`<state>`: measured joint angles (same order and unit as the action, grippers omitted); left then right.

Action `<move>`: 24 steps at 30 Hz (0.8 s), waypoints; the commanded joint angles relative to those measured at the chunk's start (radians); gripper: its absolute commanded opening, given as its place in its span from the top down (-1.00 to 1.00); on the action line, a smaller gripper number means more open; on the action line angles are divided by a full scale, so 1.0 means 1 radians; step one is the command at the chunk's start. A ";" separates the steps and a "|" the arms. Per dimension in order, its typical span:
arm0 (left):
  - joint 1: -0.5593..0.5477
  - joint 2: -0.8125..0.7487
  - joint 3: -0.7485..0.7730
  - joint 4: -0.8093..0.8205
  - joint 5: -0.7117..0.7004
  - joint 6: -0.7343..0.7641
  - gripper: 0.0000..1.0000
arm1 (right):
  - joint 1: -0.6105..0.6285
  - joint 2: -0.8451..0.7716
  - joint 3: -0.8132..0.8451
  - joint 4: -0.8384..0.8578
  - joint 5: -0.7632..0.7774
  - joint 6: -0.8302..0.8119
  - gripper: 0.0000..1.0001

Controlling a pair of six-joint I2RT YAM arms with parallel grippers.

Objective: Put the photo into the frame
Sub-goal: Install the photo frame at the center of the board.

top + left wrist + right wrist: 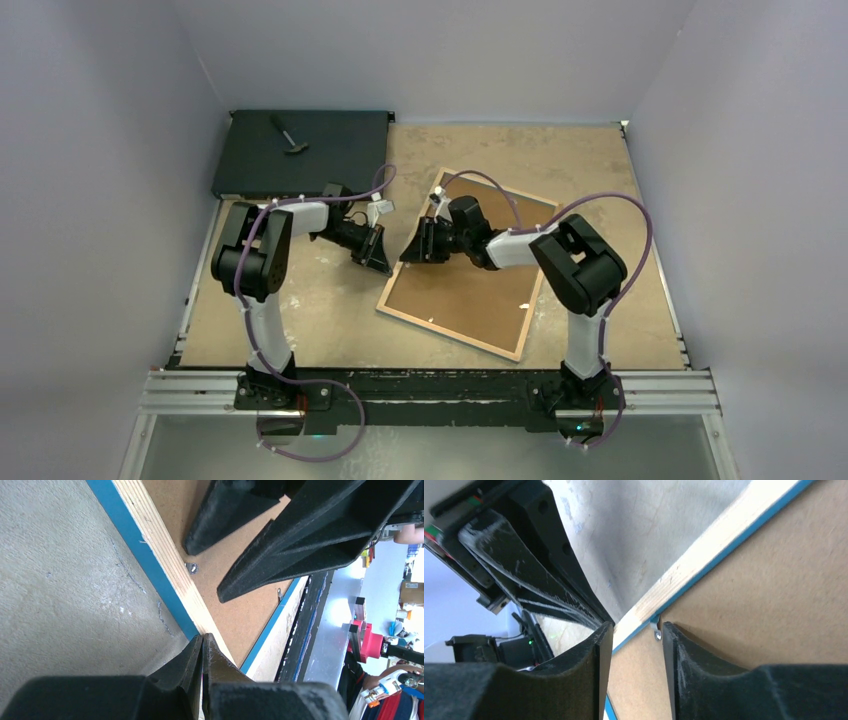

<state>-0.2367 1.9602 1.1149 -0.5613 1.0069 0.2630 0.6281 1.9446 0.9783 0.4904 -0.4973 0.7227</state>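
Pale grey walls point(120, 150) are seen on three sides of a tan, scuffed tabletop point(600, 160) in the overhead view. A flat black box point(330, 165) is set in the far left corner of the tabletop, and a small dark T-shaped object point(290, 136) lies on it. The frame point(450, 335) is laid back-up just right of the tabletop's middle, turned askew to the edges. Its light-wood rails surround a brown fibreboard backing panel point(470, 290). The left gripper point(380, 262) is held just off the frame's left rail. The right gripper point(410, 250) is poised over that same rail, so the two tools are close together.

In the left wrist view, the left gripper's fingers point(195, 675) are pressed together with nothing seen between them. Their tips are placed at the outer side of the frame's rail, where a blue face edge and bare wood are shown; contact cannot be told. Further along the rail, a small metal tab point(191, 568) is fixed at the edge of the backing panel, and the right gripper's two dark fingers are lowered on either side of it.

In the right wrist view, the right gripper's jaws are parted by a moderate gap. The wood rail and the metal tab are framed in that gap. The tab lies close against the right-hand finger point(684, 660), though a grip cannot be confirmed.
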 commanded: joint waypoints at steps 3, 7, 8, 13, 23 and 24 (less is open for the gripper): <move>-0.006 0.010 -0.002 0.052 -0.002 0.025 1.00 | 0.018 -0.002 -0.043 0.012 -0.069 0.039 0.26; -0.006 0.012 0.000 0.054 -0.003 0.025 1.00 | 0.028 -0.001 -0.032 0.000 -0.058 0.031 0.26; -0.006 0.013 -0.001 0.055 -0.002 0.025 1.00 | 0.028 -0.001 -0.027 -0.003 -0.052 0.025 0.26; -0.005 0.023 -0.002 0.058 0.001 0.023 1.00 | 0.035 0.017 0.014 -0.033 -0.038 -0.007 0.26; -0.007 0.025 -0.004 0.066 0.005 0.023 1.00 | 0.054 0.069 0.079 -0.097 -0.050 -0.058 0.30; -0.007 0.026 -0.004 0.066 0.005 0.023 1.00 | 0.056 0.070 0.075 -0.097 -0.052 -0.057 0.31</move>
<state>-0.2317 1.9640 1.1149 -0.5613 1.0107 0.2626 0.6411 1.9686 1.0256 0.4118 -0.5259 0.6941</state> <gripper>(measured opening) 0.003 0.353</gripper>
